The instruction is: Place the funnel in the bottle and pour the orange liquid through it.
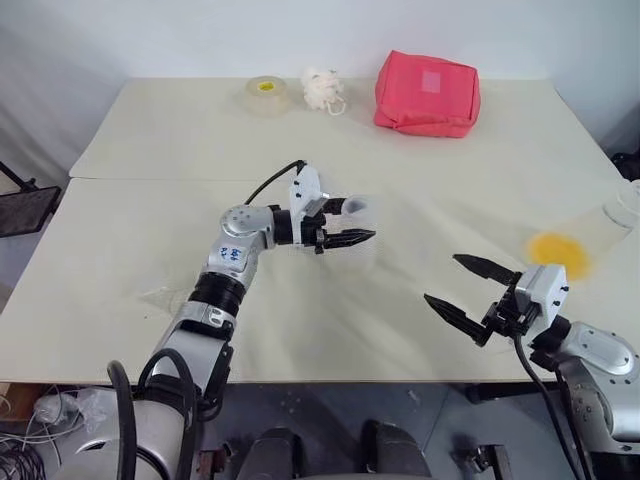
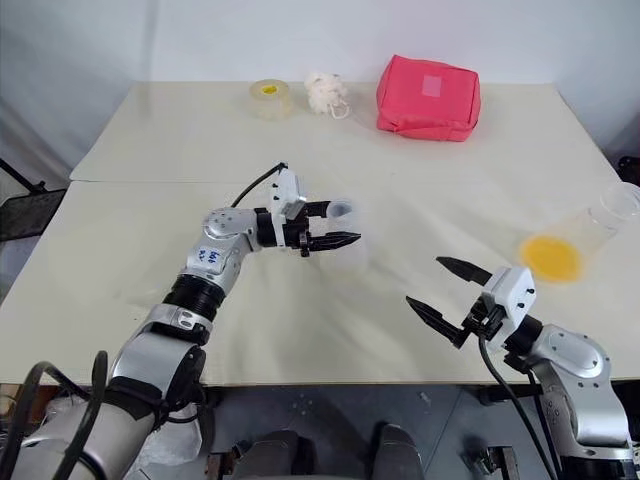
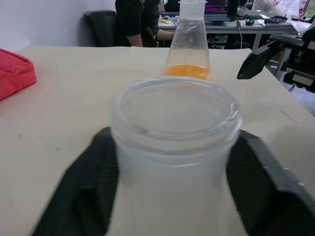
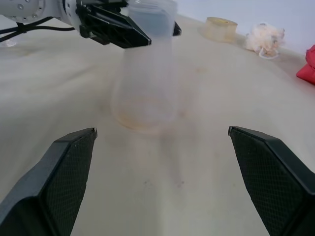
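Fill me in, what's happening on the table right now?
The left gripper has its fingers either side of the neck of the empty clear bottle, which stands mid-table. The right gripper hangs open and empty near the front edge. The flask of orange liquid stands at the table's right side, untouched. A tape roll, a white puff and a red pouch sit at the back.

Looks like an office or lab room: plain cream-covered worktable, seated person in dark clothing at a cluttered desk with keyboard beyond, black office chair.
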Motion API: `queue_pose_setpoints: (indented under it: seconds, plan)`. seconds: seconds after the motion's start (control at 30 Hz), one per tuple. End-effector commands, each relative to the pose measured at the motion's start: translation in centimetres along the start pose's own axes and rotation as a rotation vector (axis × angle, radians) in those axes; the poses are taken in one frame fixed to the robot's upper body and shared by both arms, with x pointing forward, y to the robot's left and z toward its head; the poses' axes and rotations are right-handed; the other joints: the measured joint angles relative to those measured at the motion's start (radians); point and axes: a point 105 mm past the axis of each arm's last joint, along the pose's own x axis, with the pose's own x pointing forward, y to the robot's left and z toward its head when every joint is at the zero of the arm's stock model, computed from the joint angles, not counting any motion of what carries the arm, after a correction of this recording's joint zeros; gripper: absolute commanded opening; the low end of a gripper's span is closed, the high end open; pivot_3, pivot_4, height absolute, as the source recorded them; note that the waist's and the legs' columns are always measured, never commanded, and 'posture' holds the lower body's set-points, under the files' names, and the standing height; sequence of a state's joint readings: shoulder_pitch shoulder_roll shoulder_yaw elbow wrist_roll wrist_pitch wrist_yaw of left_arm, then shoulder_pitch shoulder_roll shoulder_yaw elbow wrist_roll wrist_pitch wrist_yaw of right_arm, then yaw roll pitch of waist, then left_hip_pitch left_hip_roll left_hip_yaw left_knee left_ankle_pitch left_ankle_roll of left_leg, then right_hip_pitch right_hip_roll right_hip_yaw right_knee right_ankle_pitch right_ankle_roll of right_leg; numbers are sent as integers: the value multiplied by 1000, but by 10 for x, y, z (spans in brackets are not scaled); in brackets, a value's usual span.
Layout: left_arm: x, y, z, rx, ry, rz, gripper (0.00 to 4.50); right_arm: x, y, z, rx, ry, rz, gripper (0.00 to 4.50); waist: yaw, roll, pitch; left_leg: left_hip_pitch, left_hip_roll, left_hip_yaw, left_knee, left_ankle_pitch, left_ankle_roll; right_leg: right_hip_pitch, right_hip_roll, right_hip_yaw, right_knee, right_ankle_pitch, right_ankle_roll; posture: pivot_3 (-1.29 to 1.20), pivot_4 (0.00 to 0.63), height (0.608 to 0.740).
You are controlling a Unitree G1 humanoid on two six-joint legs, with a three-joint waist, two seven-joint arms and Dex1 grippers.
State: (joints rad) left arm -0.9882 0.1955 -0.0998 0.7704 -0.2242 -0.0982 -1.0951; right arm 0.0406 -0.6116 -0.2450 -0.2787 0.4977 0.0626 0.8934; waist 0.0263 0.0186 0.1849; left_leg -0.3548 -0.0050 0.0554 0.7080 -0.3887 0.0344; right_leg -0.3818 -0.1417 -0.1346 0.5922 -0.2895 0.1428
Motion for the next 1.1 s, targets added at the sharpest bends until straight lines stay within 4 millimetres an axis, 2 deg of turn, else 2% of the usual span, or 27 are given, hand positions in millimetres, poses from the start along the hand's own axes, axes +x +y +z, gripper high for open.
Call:
queue_pose_setpoints:
  seconds: [0.03,0.3,0.53,0.67,0.9,0.97,1.03,1.1]
  plan:
    - [3,1,9,43,-9,-22,4359,-1,1,14,-25,-39,-19,4500,1,0,0,0,0,0,0,0,0,0,0,0,0,0,0,0,150,740]
    - [-7,4,18,21,-24,-12,4459,1,1,17,-31,-36,-22,4500,1,0,0,0,0,0,1,0,0,0,0,0,0,0,0,0,150,740]
    - [-30,9,16,6,34,24,4459,-1,-2,12,-31,-30,-8,4500,-1,0,0,0,0,0,1,0,0,0,0,0,0,0,0,0,150,740]
    - [-59,9,22,15,75,46,4459,-5,-1,5,-20,0,31,4500,-3,0,0,0,0,-1,1,0,0,0,0,0,1,0,0,0,150,740]
    - [-120,7,38,22,156,207,4459,-1,-3,1,-12,13,114,4500,-3,0,0,0,1,-8,1,0,0,-1,0,2,1,0,0,0,150,740]
    - [-136,0,38,17,188,253,4459,2,-3,1,-13,11,146,4500,-5,0,0,0,2,-9,1,0,0,-1,0,2,2,0,0,0,150,740]
    - [-143,-7,39,9,198,278,4459,4,-2,2,-13,7,159,4500,-2,0,0,0,3,-10,1,0,0,-1,0,2,3,0,0,0,150,740]
    - [-159,-20,40,-13,206,345,4459,9,-4,3,-8,-7,181,4500,-5,0,0,0,4,-11,3,0,0,-1,-1,3,3,0,0,0,150,740]
